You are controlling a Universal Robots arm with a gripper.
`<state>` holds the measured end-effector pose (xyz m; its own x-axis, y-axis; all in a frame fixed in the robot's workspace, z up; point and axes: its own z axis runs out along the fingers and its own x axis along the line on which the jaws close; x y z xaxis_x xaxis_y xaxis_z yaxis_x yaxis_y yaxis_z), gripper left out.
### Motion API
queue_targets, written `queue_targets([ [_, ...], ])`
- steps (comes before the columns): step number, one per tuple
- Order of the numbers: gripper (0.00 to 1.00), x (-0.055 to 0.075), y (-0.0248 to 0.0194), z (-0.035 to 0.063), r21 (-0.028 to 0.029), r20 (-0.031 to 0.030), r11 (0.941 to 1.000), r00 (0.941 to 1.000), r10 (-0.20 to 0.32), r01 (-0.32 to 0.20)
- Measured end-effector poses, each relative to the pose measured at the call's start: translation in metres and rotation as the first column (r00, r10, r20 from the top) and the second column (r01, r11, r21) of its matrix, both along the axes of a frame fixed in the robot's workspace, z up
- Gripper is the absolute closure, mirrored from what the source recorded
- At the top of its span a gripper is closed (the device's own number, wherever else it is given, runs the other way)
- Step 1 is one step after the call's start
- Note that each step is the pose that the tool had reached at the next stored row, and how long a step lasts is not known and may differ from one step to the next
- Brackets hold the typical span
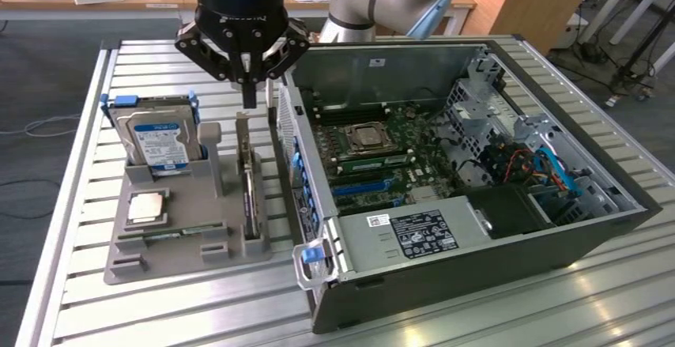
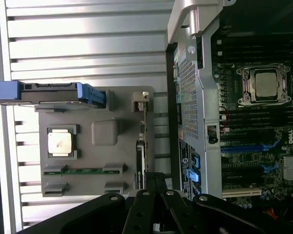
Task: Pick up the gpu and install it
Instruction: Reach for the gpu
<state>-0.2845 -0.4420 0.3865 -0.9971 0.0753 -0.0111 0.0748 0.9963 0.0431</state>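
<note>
Thin dark-faced gpu card with the silvery bracket (image 1: 250,185) (image 2: 140,161) stands on edge in the grey plastic holder tray (image 1: 174,258) (image 2: 122,156) on the slatted metal bench (image 1: 74,205) (image 2: 88,48). The black pincer (image 1: 246,102) (image 2: 156,180) hangs right over its 12 o'clock end, fingers together. In the exterior view, the open black computer case (image 1: 475,284) (image 2: 195,97) sits at 3 o'clock.

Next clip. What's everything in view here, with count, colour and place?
gpu: one, dark, on edge in the holder, case side.
hard drive: one, silver, blue-white label, upright in the holder.
processor chip: one, silvery, flat in the holder.
memory stick: one, green, in a holder slot.
holder: one, gray, on the table.
computer case: one, dark, open, exterior view's right.
motherboard: one, green, inside the case.
power supply: one, silvery, inside the case.
table: one, silver, slatted.
arm: one, gray, behind the case.
gripper: one, black, shut, hovering above the gpu.
</note>
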Motion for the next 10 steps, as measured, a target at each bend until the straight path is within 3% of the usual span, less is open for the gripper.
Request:
queue_targets([
  [10,0.89,-0.0001,0.0000,0.0000,0.0000,-0.0001,1.0000,1.0000,0.000,0.000],
])
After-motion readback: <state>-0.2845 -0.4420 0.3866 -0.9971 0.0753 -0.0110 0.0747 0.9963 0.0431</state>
